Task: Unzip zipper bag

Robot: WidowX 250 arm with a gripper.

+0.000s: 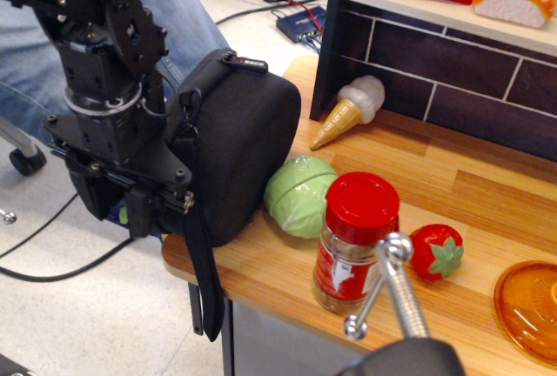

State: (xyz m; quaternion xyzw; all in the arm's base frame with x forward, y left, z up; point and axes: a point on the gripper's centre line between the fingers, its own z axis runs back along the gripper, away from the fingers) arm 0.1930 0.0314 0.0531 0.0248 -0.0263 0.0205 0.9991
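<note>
The zipper bag [248, 141] is a big black boxy case that stands on its side at the left end of the wooden counter [278, 293], overhanging the edge. Its black strap [205, 285] hangs down past the counter edge, and its red-and-white logo tag [247, 64] is on top. My black gripper [164, 206] is pressed against the bag's left edge, low down by the zipper line. The fingers are in view below the arm's body, and they do not hold the zipper pull.
A green cabbage toy [298, 195] touches the bag's right side. A red-lidded jar [355, 241], a strawberry toy [437, 251], an ice-cream cone toy [348, 110] and an orange plate [526, 311] are further right. A metal rod [392, 293] stands in the foreground. A person's jeans-clad leg is behind the arm.
</note>
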